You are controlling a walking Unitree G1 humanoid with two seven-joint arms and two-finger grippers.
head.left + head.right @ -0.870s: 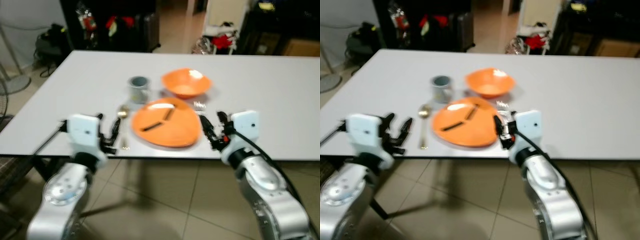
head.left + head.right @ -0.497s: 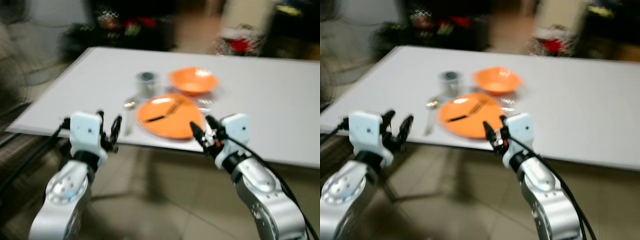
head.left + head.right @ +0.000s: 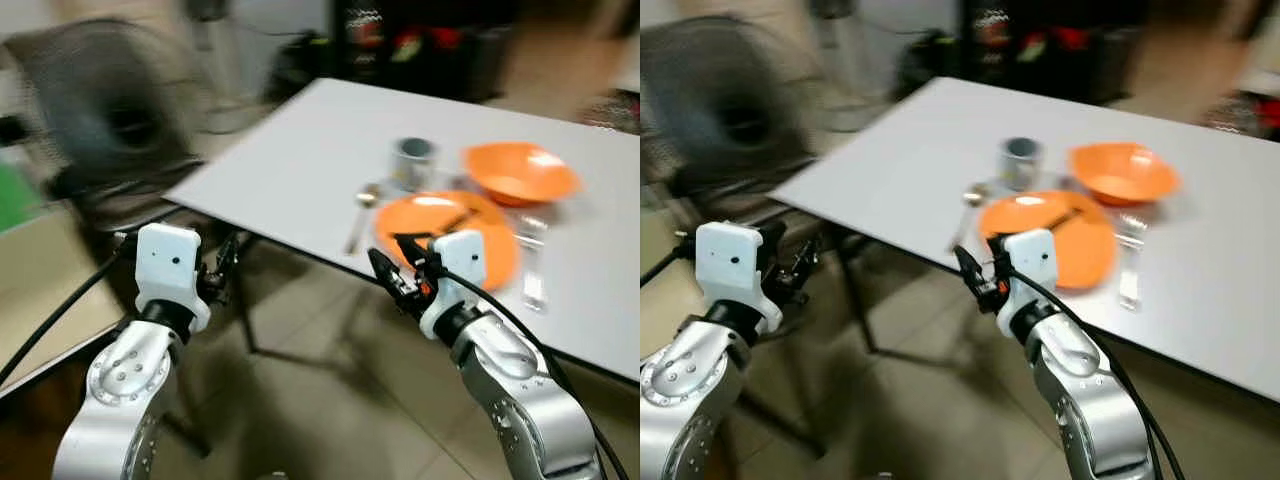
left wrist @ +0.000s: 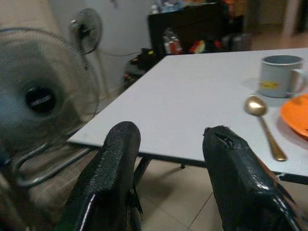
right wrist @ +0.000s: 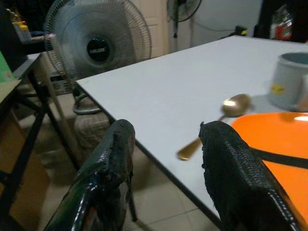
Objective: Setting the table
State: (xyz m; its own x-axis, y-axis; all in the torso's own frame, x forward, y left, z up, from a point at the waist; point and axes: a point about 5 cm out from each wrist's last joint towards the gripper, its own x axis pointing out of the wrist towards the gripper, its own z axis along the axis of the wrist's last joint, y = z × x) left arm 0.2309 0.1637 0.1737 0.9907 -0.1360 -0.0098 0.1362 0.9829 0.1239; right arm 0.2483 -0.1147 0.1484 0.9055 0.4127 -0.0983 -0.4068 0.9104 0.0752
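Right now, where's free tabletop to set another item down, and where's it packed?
Free: the white table between its corner and the gold spoon, and the far side behind the grey mug and orange bowl. Packed: mug, spoon, bowl, orange plate and fork sit close together by the near edge.

Blurred throughout in both eye views, especially the round grey standing fan. Flat orange plate cut off at the left wrist view's edge; silver fork too smeared to make out.

Motion-blurred head views, even indoor light
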